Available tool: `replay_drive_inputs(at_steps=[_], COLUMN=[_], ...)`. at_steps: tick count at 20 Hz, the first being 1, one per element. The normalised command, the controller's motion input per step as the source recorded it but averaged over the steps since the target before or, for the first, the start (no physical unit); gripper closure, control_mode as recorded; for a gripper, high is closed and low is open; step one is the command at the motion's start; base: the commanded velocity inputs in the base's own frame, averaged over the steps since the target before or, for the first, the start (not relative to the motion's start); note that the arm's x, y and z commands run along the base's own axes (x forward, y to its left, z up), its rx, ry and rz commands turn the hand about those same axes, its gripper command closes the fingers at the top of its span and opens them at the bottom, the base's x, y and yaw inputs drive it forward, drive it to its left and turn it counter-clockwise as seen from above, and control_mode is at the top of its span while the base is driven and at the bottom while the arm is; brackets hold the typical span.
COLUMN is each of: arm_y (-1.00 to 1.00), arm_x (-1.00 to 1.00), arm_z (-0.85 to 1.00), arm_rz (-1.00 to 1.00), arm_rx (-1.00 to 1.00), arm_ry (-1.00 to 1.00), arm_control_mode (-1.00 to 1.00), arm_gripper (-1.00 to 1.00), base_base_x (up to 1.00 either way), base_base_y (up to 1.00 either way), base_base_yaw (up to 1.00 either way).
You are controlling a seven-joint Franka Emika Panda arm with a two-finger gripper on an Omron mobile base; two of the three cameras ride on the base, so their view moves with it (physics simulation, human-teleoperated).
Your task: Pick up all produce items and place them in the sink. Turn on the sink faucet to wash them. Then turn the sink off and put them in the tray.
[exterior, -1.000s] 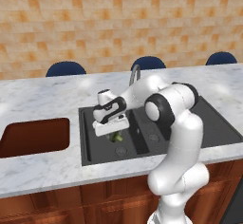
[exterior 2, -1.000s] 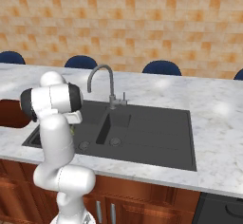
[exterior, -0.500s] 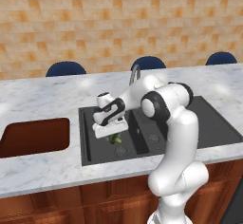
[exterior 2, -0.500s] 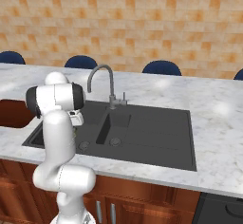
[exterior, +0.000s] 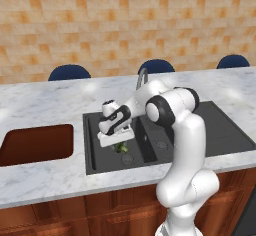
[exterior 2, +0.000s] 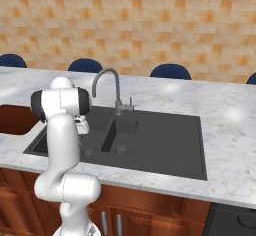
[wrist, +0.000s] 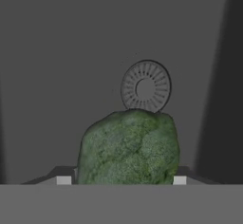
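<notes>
Since the earlier frame, the broccoli piece (wrist: 128, 147) sits lower in the wider left basin of the dark sink (exterior: 215, 130), now just above its floor near the round drain (wrist: 145, 86), gripped between the fingers of the gripper (exterior: 118, 143), with the reddish-brown tray (exterior: 35, 144) to the left.

One broccoli piece (wrist: 128, 147), two basins, four chairs

— What's behind the counter?
— An orange-tan tiled wall (exterior: 125, 25), with dark blue chair backs (exterior: 156, 66) along the far edge.
— And the counter itself?
— White-grey marble top (exterior 2: 227, 145) over reddish-brown wooden cabinets (exterior: 75, 215).
</notes>
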Motion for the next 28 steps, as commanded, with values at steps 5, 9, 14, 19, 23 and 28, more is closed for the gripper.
replay_drive_inputs(at_steps=[5, 9, 14, 19, 23, 28], arm_y=[0.0, 0.0, 0.0, 0.0, 0.0, 0.01], arm_x=[0.13, 0.14, 0.18, 0.22, 0.22, 0.16], arm_z=[-0.19, -0.24, -0.27, -0.29, -0.27, -0.25], arm_rz=[0.0, 0.0, 0.0, 0.0, 0.0, 0.0], arm_rx=[0.0, 0.0, 0.0, 0.0, 0.0, 0.0], arm_ry=[-0.05, -0.04, -0.02, -0.01, -0.01, -0.01], arm_control_mode=[-1.0, -1.0, -1.0, -1.0, -1.0, -1.0], arm_gripper=[1.0, 1.0, 1.0, 1.0, 1.0, 1.0], base_base_x=[0.0, 0.0, 0.0, 0.0, 0.0, 0.0], base_base_y=[0.0, 0.0, 0.0, 0.0, 0.0, 0.0], base_base_yaw=[0.0, 0.0, 0.0, 0.0, 0.0, 0.0])
